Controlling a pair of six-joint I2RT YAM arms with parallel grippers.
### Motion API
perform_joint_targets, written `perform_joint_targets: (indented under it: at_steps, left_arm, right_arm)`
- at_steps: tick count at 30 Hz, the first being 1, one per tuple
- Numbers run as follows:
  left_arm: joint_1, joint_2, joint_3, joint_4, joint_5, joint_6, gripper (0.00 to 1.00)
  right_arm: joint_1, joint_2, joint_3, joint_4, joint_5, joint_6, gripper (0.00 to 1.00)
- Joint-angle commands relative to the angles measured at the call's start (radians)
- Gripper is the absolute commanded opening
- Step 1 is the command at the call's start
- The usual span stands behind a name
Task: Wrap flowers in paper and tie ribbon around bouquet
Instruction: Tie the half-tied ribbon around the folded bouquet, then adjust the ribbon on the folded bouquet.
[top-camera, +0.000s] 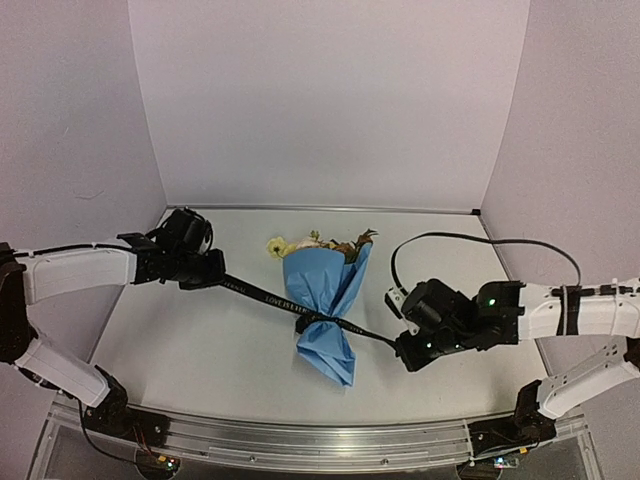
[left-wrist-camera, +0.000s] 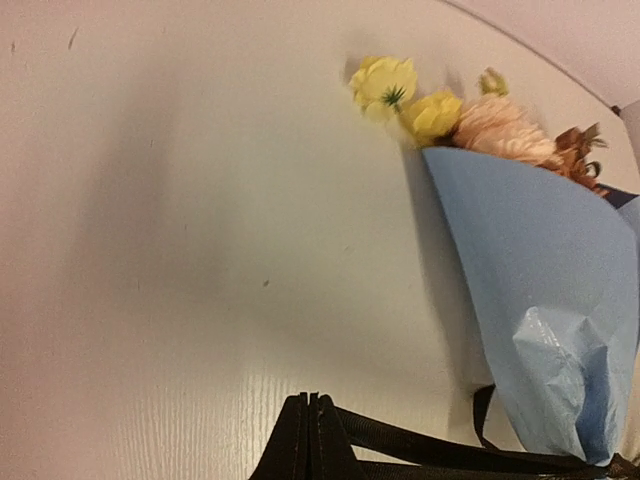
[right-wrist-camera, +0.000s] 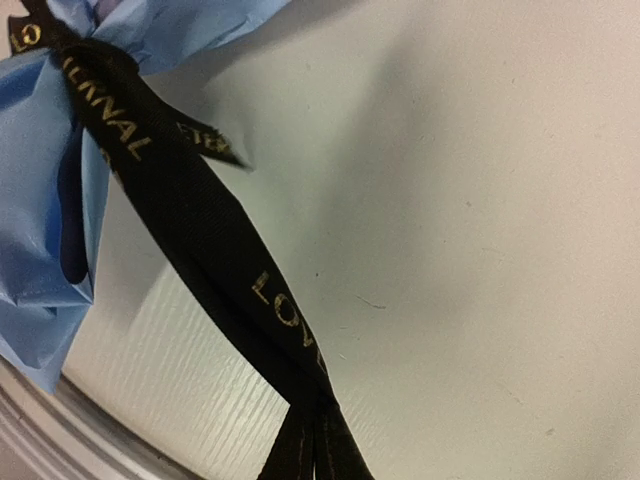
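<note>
The left gripper (top-camera: 218, 276) is clamped on one loop of the ribbon's bow, which runs straight to the pinched waist of the bouquet (top-camera: 325, 290). The bouquet lies mid-way across the table (top-camera: 180, 340), blooms toward the back wall. The right gripper (top-camera: 401, 348) is closed on the bow's other loop.

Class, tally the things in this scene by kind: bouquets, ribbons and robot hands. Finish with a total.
bouquet: 1
ribbon: 1
hands, left hand and right hand: 2
total: 4
</note>
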Motion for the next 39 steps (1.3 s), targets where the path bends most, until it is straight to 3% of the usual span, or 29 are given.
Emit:
perform_joint_targets:
  at_steps: [1, 4, 7, 15, 19, 21, 26, 30, 35, 39]
  left_arm:
    - [0.06, -0.095, 0.21, -0.087, -0.165, 0.118, 0.0]
    - [0.06, -0.082, 0.284, -0.124, -0.115, 0.158, 0.0]
    - [0.06, -0.047, 0.26, -0.141, -0.064, 0.145, 0.0]
    - [0.051, 0.006, -0.109, 0.027, 0.092, 0.024, 0.0]
    - [-0.025, -0.009, -0.215, 0.13, 0.111, -0.016, 0.0]
    - [-0.053, -0.024, -0.235, 0.153, 0.096, -0.019, 0.0]
    - [-0.068, -0.079, -0.228, 0.139, 0.001, -0.004, 0.0]
    - [-0.03, -0.1, -0.181, 0.125, -0.02, 0.04, 0.0]
    - [-0.021, -0.068, -0.152, 0.116, 0.011, 0.078, 0.01]
    - [-0.02, -0.049, -0.133, 0.12, 0.032, 0.089, 0.04]
  right_arm:
    - [-0.014, -0.083, 0.158, -0.393, 0.011, -0.089, 0.0]
    - [-0.012, -0.075, 0.211, -0.448, 0.003, -0.122, 0.0]
    - [-0.013, -0.023, 0.202, -0.46, -0.034, -0.104, 0.0]
    - [-0.003, 0.139, 0.014, -0.347, -0.108, 0.046, 0.0]
    - [0.032, 0.168, -0.015, -0.278, -0.123, 0.077, 0.01]
    - [0.041, 0.167, -0.009, -0.265, -0.151, 0.071, 0.08]
    - [0.048, 0.104, -0.01, -0.243, -0.189, 0.049, 0.37]
    - [0.035, 0.024, -0.015, -0.25, -0.111, 0.033, 0.53]
    - [-0.034, 0.02, 0.012, -0.236, -0.065, 0.001, 0.56]
    - [-0.036, 0.142, 0.08, -0.187, -0.05, -0.15, 0.53]
